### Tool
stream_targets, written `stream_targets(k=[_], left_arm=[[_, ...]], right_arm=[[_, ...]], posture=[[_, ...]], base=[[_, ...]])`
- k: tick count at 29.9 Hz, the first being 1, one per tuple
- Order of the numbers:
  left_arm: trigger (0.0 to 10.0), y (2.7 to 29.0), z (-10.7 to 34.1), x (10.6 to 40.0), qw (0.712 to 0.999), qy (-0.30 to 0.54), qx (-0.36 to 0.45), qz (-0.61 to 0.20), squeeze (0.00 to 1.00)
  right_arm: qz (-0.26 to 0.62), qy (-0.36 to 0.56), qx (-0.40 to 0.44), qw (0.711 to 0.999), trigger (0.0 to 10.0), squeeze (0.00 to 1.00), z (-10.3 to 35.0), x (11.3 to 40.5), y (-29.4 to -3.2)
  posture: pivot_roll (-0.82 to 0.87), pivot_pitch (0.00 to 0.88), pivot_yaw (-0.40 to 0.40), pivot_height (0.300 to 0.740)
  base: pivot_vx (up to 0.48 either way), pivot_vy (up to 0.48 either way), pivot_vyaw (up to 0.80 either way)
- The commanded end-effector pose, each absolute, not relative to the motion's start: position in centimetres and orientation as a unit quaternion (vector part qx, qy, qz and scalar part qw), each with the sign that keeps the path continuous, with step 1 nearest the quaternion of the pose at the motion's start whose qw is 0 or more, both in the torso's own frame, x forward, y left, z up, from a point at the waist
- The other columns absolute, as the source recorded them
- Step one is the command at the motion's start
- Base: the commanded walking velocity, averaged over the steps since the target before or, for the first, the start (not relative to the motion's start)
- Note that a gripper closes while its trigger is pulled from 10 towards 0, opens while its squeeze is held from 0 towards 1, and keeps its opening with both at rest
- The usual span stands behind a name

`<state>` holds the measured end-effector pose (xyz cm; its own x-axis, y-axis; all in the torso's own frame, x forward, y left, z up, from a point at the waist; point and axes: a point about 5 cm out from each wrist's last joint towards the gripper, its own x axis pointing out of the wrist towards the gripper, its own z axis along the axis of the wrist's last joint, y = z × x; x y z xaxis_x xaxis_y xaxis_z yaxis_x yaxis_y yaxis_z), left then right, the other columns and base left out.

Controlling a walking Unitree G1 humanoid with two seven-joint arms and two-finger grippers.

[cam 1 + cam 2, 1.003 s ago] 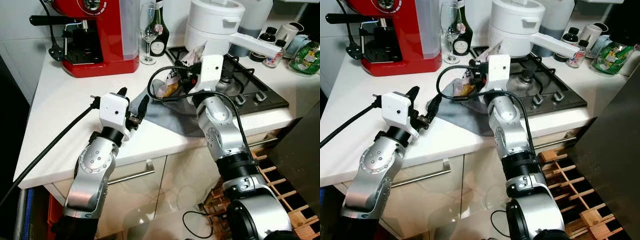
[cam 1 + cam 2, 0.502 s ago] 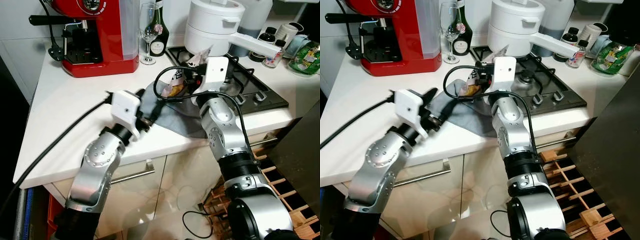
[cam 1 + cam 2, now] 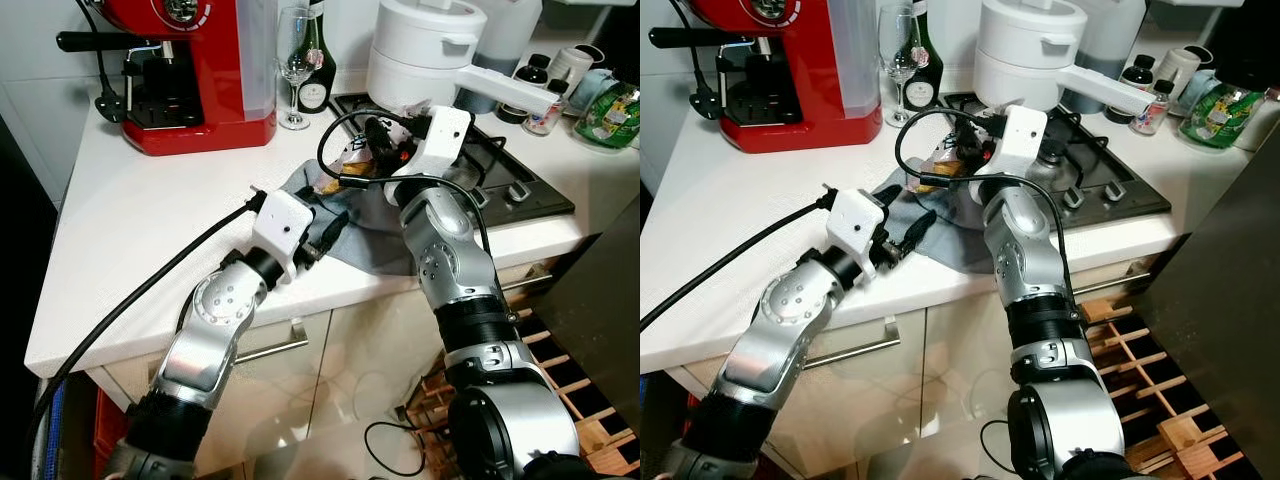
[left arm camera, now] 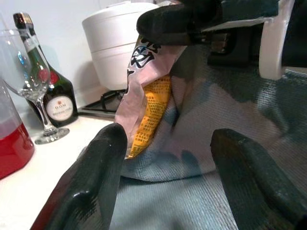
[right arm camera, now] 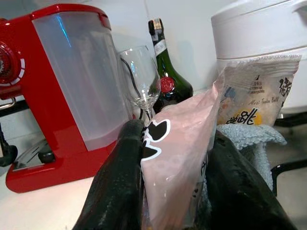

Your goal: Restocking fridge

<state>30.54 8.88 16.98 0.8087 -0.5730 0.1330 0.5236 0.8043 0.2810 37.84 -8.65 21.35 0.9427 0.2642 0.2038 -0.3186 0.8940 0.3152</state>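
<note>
A pink snack packet [image 5: 177,158] with a yellow panel [image 4: 151,110] sticks up out of a grey-blue cloth bag [image 3: 372,238] lying on the white counter beside the hob. My right gripper [image 5: 175,139] is shut on the packet's top, seen from the head at the bag's far side [image 3: 375,138]. A second clear packet [image 5: 254,100] stands just behind it in the bag. My left gripper [image 3: 328,226] is open and low over the counter at the bag's near left edge, its fingers [image 4: 103,182] either side of the cloth, holding nothing.
A red coffee machine [image 3: 190,70], a wine glass [image 3: 297,60] and a dark bottle [image 3: 318,85] stand at the back left. A white pot [image 3: 425,50] sits on the hob [image 3: 505,175]. Small bottles [image 3: 545,100] are back right. A dark panel [image 3: 600,300] stands at right.
My left gripper has moved right across the counter up to the bag's edge. My right gripper has shifted slightly right, still shut on the packet.
</note>
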Motion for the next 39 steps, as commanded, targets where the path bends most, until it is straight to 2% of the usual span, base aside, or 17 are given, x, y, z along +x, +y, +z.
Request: stream_targets(k=[1,4,5,6,7,11,18,19,36,37,38,39], left_arm=[[10.0,9.1,17.4,30.9,0.944,-0.116,0.126,-0.282,0.00],[10.0,9.2,17.2,31.2,0.943,-0.117,0.140,-0.280,0.00],[10.0,9.3,17.0,31.3,0.944,-0.115,0.141,-0.275,0.37],[10.0,9.5,16.8,31.5,0.945,-0.114,0.144,-0.271,0.48],[10.0,9.6,16.6,31.7,0.945,-0.113,0.147,-0.269,1.00],[10.0,10.0,16.5,32.5,0.947,-0.110,0.158,-0.258,1.00],[10.0,9.1,16.5,33.7,0.944,-0.108,0.158,-0.268,1.00],[10.0,9.0,16.6,33.9,0.943,-0.112,0.160,-0.268,0.00],[10.0,8.5,17.0,35.2,0.940,-0.114,0.170,-0.274,0.00],[5.4,8.5,16.8,35.2,0.940,-0.106,0.170,-0.278,0.00],[5.4,8.5,16.5,35.3,0.942,-0.098,0.166,-0.277,0.00],[3.4,8.6,16.4,35.4,0.944,-0.091,0.161,-0.273,0.00]], right_arm=[[0.156,-0.102,0.177,0.966,0.0,0.00,22.6,37.7,-9.1],[0.162,-0.099,0.179,0.965,0.0,0.00,22.5,37.5,-8.9],[0.166,-0.098,0.180,0.965,0.0,0.00,22.5,37.4,-8.8],[0.170,-0.097,0.181,0.964,0.0,0.00,22.5,37.3,-8.7],[0.173,-0.096,0.181,0.963,0.0,0.00,22.5,37.2,-8.6],[0.180,-0.094,0.181,0.962,0.0,0.00,22.5,36.8,-8.4],[0.191,-0.089,0.179,0.961,0.0,0.00,22.2,36.4,-7.8],[0.195,-0.089,0.177,0.961,0.0,0.00,22.2,36.2,-7.6],[0.224,-0.089,0.156,0.958,0.0,0.00,22.0,35.3,-6.2],[0.225,-0.089,0.156,0.958,0.0,0.00,21.9,35.3,-6.1],[0.227,-0.088,0.157,0.957,0.0,0.00,21.9,35.2,-6.0],[0.228,-0.088,0.157,0.957,0.0,0.00,21.9,35.2,-6.0]], posture=[[-0.05,0.000,-0.061,0.740],[-0.05,0.000,-0.062,0.740],[-0.05,0.000,-0.062,0.740],[-0.05,0.000,-0.062,0.740],[-0.05,0.000,-0.062,0.740],[-0.05,0.000,-0.058,0.740],[-0.06,0.000,-0.054,0.740],[-0.06,0.000,-0.054,0.740],[-0.06,0.000,-0.051,0.740],[-0.06,0.000,-0.051,0.740],[-0.06,0.000,-0.051,0.740],[-0.06,0.000,-0.049,0.740]], base=[[0.000,0.000,0.00],[0.000,0.000,0.00],[0.000,0.000,0.00],[0.000,0.000,0.00],[0.000,0.000,0.00],[0.000,0.000,0.00],[0.000,0.000,0.00],[0.000,0.000,0.00],[0.000,0.000,0.00],[0.000,0.000,0.00],[0.000,0.000,0.00],[0.000,0.000,0.00]])
